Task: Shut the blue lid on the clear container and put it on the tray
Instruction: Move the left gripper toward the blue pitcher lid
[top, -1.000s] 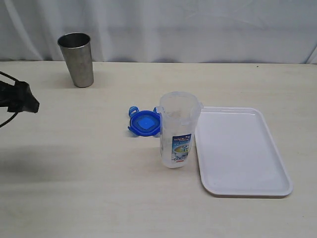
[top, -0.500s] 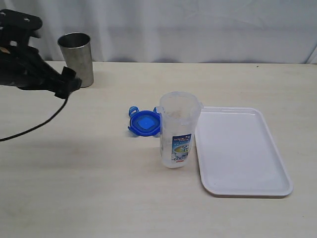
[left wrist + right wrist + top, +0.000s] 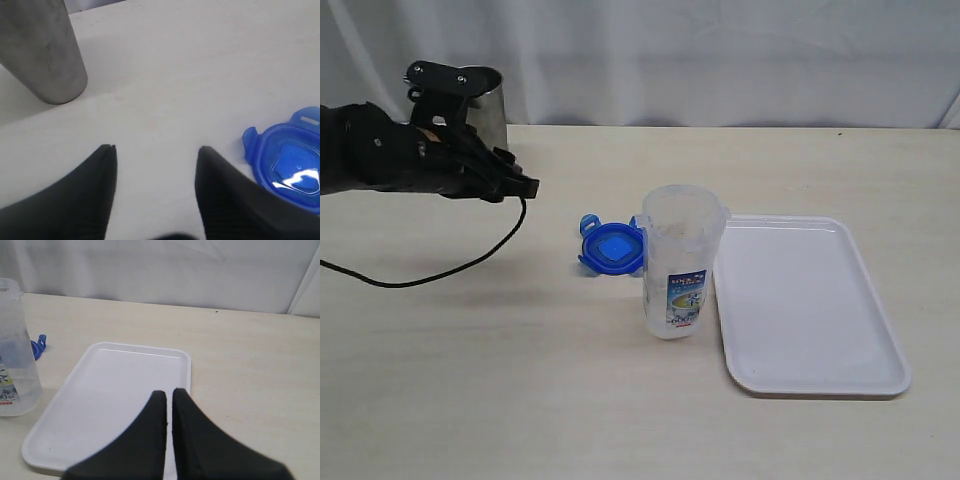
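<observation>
On a pale tabletop (image 3: 500, 390), a small bright blue plastic lid (image 3: 612, 246) lay flat just left of a tall clear plastic container (image 3: 680, 262), which stood upright and open-mouthed just beside the left rim of a flat white rectangular tray (image 3: 810, 300). The black left gripper (image 3: 525, 185) hovered over the table well left of the lid, near a tapered steel cup (image 3: 490, 110) at the far left, its jaws about half open and empty. The right gripper (image 3: 169, 391), seen only from its wrist camera, hung by the tray's near end, fingers nearly together and holding nothing. By appearances the job had barely begun: lid ungrasped, container unsealed and off the tray.
</observation>
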Available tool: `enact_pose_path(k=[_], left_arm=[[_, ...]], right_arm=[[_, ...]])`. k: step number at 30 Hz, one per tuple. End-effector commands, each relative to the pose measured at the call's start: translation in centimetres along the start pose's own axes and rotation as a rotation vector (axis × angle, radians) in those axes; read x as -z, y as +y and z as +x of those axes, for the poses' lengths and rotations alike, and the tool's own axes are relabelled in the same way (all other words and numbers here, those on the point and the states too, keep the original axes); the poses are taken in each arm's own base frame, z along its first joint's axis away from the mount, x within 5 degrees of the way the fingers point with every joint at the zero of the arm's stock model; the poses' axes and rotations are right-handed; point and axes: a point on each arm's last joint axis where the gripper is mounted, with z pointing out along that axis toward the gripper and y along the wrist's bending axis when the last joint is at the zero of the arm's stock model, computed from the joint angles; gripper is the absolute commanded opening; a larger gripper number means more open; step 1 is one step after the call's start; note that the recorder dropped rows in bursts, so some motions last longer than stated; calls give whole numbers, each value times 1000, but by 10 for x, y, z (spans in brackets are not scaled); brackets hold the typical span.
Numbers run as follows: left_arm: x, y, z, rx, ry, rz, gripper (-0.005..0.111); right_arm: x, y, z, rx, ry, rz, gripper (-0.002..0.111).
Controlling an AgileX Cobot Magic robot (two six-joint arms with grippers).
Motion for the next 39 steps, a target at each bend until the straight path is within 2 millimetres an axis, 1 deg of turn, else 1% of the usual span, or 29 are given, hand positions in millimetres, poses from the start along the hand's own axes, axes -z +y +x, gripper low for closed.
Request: enact_pose_path(k=[1, 2, 4, 5, 7, 9, 11, 13, 15, 18, 21, 24, 30, 33, 39], left_arm=[[-1, -1, -4, 33, -23, -3, 40], [-1, -1, -4, 64, -23, -4, 40], [-2, -1, -4, 189, -17, -3, 40], [-3, -3, -5, 196, 2, 12, 40], [-9, -7, -11, 189, 72, 65, 40], [-14, -11, -17, 184, 200, 150, 40], [-20, -17, -27, 169, 315, 236, 40], [-27, -22, -34, 132, 395, 287, 40], [-32, -27, -40, 89, 431, 311, 40], [-44, -33, -43, 22, 425, 297, 40], [-57, -39, -41, 10, 373, 278, 40], [-69, -38, -39, 25, 329, 253, 40], [-95, -38, -22, 8, 358, 252, 40], [-104, -39, -17, 11, 339, 255, 40], [-113, -43, -15, 29, 288, 291, 40]], right_arm=[[0, 0, -1, 4, -14, 3, 4], [0, 0, -1, 4, -14, 3, 4], [0, 0, -1, 4, -14, 3, 4], [0, 0, -1, 4, -14, 3, 4], [0, 0, -1, 4, -14, 3, 4], [0, 0, -1, 4, -14, 3, 4], [0, 0, -1, 4, -14, 3, 4], [0, 0, -1, 4, -14, 3, 4], [0, 0, -1, 4, -14, 3, 4], [0, 0, -1, 4, -14, 3, 4], [0, 0, -1, 4, -14, 3, 4], [0, 0, -1, 4, -14, 3, 4], [0, 0, -1, 4, -14, 3, 4], [0, 0, -1, 4, -14, 3, 4], [0, 0, -1, 4, -14, 3, 4]])
